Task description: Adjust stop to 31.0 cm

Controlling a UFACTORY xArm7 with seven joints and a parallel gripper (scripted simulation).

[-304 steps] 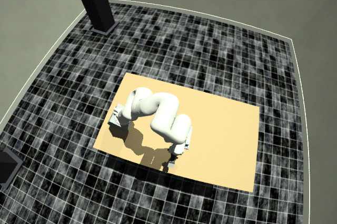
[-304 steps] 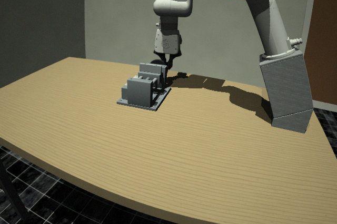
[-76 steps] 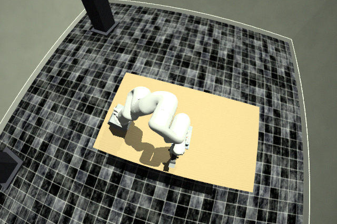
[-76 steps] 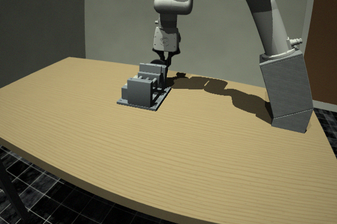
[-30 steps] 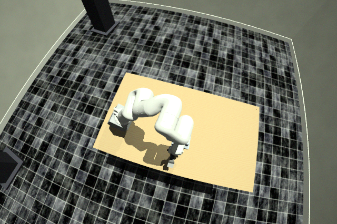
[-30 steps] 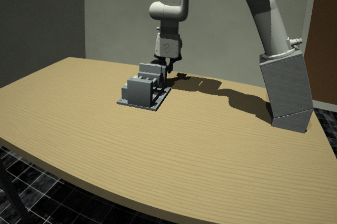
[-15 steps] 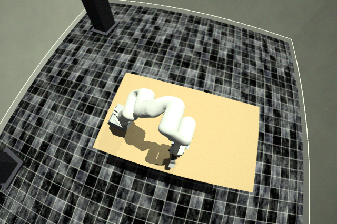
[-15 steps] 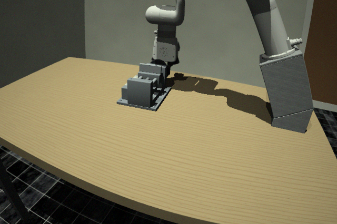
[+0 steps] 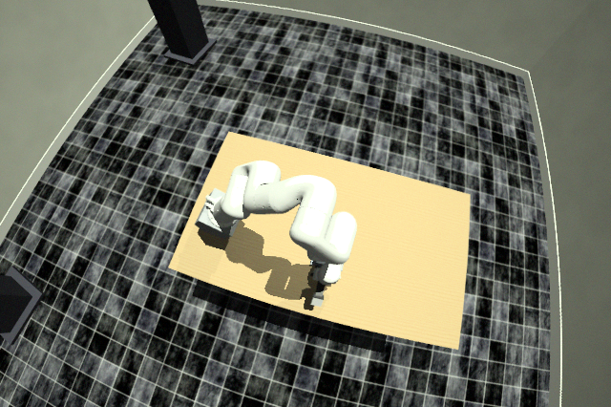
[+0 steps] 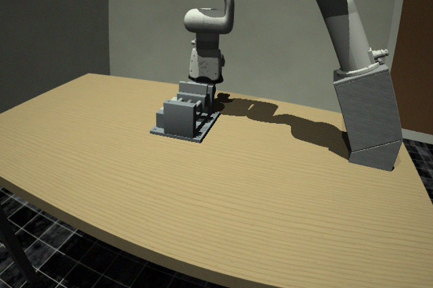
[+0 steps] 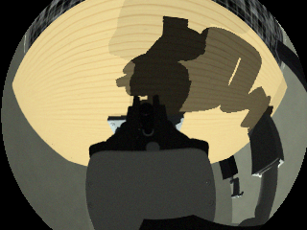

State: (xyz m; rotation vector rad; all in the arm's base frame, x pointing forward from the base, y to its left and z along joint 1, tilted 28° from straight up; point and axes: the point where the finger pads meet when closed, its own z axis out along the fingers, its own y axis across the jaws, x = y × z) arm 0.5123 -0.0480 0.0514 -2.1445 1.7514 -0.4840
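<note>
The grey stop fixture (image 10: 179,118) stands on its base plate. A grey block (image 10: 191,97), probably the stop, sits on rods between the front and rear blocks. No scale reading is legible. One grey end part (image 9: 317,301) shows below the arm in the top view. My gripper (image 11: 146,103) points down at the fixture's far end, its fingers close together around a small dark rounded part, apparently the handwheel's handle. The handwheel itself is hidden behind the rear block in the exterior view and is too dark to make out in the wrist view.
The fixture stands on the wooden table (image 9: 410,245) (image 10: 244,190), near one long edge. The arm's base (image 10: 374,113) (image 9: 209,224) stands at the table's end. The arm reaches over the fixture and covers most of it in the top view.
</note>
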